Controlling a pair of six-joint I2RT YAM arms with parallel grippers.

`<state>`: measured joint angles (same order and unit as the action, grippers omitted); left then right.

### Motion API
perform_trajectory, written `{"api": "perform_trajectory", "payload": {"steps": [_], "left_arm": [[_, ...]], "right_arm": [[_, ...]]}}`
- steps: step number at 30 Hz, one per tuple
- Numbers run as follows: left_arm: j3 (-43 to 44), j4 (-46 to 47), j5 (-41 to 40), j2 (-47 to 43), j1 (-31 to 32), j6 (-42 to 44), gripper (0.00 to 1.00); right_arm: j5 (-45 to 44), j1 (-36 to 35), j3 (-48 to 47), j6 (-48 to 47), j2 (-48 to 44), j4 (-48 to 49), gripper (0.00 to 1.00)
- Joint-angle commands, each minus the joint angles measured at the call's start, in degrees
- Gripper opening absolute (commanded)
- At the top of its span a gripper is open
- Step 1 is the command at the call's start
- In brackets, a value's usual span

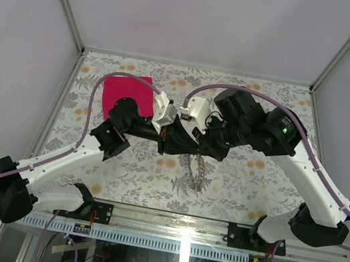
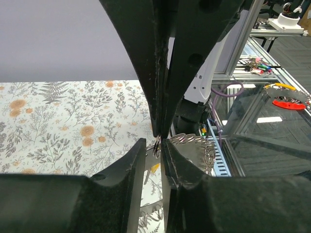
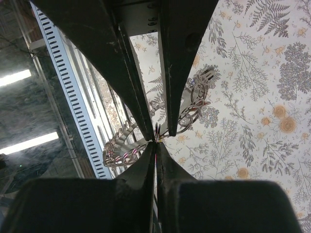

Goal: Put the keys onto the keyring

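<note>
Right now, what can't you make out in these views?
- Keys: top view, hidden under the joined wrists. Left wrist view shows one yellow sliver between the fingers of the left gripper; too small to call a key.
- Keyring: edge-on sliver at the fingertips in both wrist views; any key on it unreadable.
- Left gripper: gripping or just near the keyring, unclear.
- Cloth: near corner covered by the left arm, top view.

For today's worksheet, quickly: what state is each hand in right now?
Left hand: slightly open, fingertips either side of the keyring.
Right hand: closed on the keyring.
</note>
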<state>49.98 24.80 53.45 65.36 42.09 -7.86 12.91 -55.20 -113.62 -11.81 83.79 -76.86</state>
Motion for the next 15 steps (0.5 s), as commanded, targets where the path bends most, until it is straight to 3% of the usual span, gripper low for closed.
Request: {"api": "perform_trajectory", "payload": {"steps": [1,4,7,12,13,15], "left_arm": [[2.0,-0.6,0.6,0.3,0.5,1.9,0.19],[2.4,-1.2,0.8,0.6,0.8,2.3,0.13],[2.9,-2.6,1.0,1.0,1.0,3.1,0.01],[3.0,-3.4,-1.0,0.6,1.2,2.5,0.00],[2.8,-2.8,-2.3,0.4,1.2,1.6,0.00],[2.0,-0.5,-4.2,-0.3,1.2,-0.2,0.00]], "right_arm": [[-0.7,-0.7,-1.1,0.2,-0.5,2.0,0.00],[-0.7,-0.7,-0.8,0.4,-0.7,2.6,0.00],[-0.8,-0.7,-0.5,0.4,-1.0,3.1,0.00],[-0.6,-0.7,0.9,0.9,-2.2,4.8,0.00],[-1.0,-0.7,1.3,1.2,-2.7,5.4,0.02],[-1.9,-0.7,2.9,1.8,-4.2,7.5,0.15]]}}
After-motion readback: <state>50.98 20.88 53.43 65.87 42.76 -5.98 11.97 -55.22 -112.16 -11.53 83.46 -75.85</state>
